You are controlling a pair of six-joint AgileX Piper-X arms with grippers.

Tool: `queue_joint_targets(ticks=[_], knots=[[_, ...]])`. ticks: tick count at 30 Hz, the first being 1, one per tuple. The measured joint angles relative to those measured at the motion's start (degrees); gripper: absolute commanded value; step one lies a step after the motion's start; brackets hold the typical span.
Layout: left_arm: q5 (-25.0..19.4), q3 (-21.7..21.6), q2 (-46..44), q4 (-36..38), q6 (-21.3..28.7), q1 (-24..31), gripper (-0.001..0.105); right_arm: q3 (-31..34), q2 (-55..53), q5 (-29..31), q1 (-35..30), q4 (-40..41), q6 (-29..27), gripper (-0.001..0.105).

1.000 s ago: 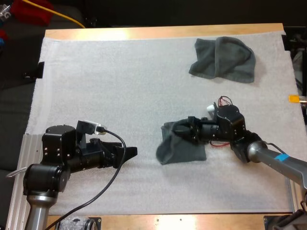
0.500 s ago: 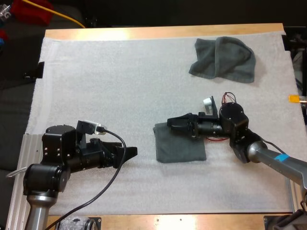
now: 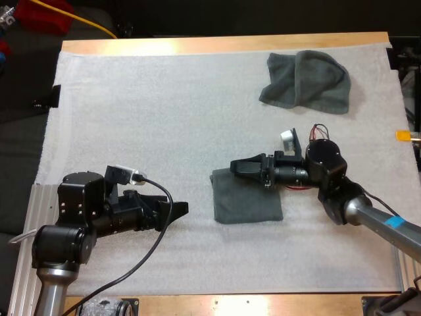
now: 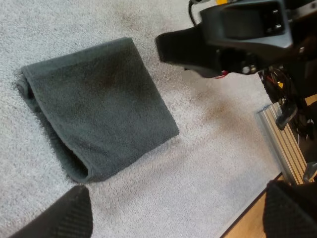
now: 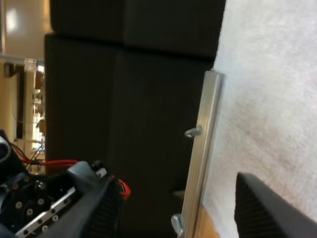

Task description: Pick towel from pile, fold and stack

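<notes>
Having released the folded towel (image 3: 247, 197), now lying flat, the right claw (image 3: 237, 166) hovers spread at its far edge; left claw (image 3: 183, 209) stays spread, unmoved.

Black arms (image 3: 99, 212), blue-taped grey forearm (image 3: 385, 224)

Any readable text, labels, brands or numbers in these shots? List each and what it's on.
None can be read.
No print shows on the folded towel, the crumpled towel or the white mat.
No marking shows on the left gripper or the right gripper.
</notes>
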Motion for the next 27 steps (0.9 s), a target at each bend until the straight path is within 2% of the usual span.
queue_joint_targets(ticks=[4, 10, 16, 18, 20, 23, 27], knots=[[0.0, 0.0, 0.0, 0.0, 0.0, 0.0, 0.068, 0.0, -2.33, 0.8, 0.0, 5.29, -4.71, 0.047], [0.0, 0.0, 0.0, 0.0, 0.0, 0.0, 0.068, 0.0, -7.34, 6.41, 0.0, 23.76, -17.46, 0.047], [0.0, 0.0, 0.0, 0.0, 0.0, 0.0, 0.068, 0.0, -14.83, 13.13, 0.0, 41.79, -26.71, 0.047], [0.0, 0.0, 0.0, 0.0, 0.0, 0.0, 0.068, -0.08, -17.36, 17.37, 0.0, 47.38, -28.4, 0.052], [0.0, 0.0, 0.0, 0.0, 0.0, 0.0, 0.068, -0.44, -20.06, 22.66, 0.0, 53.66, -29.86, 0.064], [0.0, 0.0, 0.0, 0.0, 0.0, 0.0, 0.068, -0.88, -23.81, 26.89, 0.0, 60.85, -32.98, 0.074], [0.0, 0.0, 0.0, 0.0, 0.0, 0.0, 0.068, -2.7, -28.7, 27.57, 0.0, 68.59, -37.38, 0.076]])
